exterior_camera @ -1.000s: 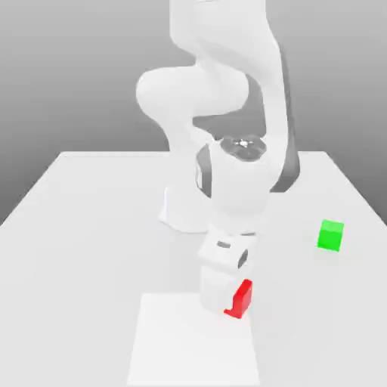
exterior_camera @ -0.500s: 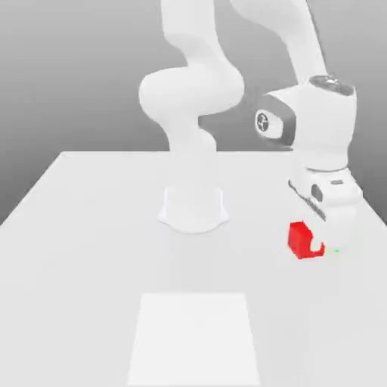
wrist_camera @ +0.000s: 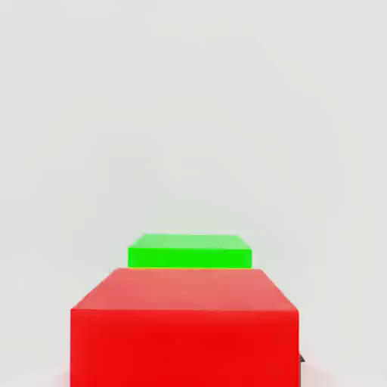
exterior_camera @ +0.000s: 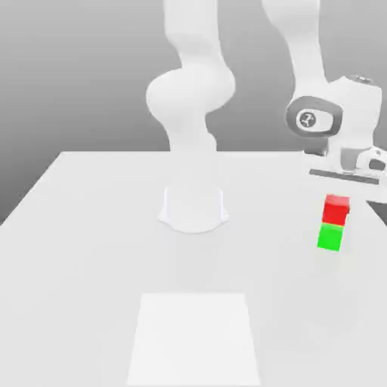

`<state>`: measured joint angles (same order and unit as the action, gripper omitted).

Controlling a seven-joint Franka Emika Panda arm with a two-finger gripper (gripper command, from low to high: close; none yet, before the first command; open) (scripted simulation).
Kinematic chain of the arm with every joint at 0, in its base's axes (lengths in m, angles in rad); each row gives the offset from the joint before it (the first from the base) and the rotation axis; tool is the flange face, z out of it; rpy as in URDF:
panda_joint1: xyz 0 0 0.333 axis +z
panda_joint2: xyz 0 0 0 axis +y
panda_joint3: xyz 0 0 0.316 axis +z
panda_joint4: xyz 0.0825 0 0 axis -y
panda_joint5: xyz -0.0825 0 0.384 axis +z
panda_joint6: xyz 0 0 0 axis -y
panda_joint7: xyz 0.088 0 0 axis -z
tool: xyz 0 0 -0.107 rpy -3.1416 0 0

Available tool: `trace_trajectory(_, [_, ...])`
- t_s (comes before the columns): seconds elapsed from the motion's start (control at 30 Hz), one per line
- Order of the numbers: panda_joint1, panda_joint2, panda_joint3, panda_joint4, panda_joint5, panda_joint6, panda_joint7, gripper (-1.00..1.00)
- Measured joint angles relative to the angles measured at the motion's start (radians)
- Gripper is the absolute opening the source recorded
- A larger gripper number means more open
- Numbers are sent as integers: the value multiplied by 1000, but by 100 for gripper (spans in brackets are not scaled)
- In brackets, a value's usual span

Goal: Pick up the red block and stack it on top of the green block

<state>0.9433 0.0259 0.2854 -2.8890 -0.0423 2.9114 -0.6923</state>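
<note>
The red block rests squarely on top of the green block near the table's edge at the exterior view's right. My gripper hangs just above the red block, its white hand pointing straight down over the stack. In the hand view the red block looms close, and a strip of the green block peeks out from under its edge.
The arm's round white base stands at the middle back of the white table. A brighter white square patch lies flat at the front centre. The stack sits close to the table's edge at the exterior view's right.
The arm swung from the front centre to the exterior view's right, carrying the red block. The red block now sits on the green block, with the hand just above it.
</note>
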Motion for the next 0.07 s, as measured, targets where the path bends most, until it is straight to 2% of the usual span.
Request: trace_trajectory(0.07, [1, 0, 0, 0, 0, 0, 0, 100])
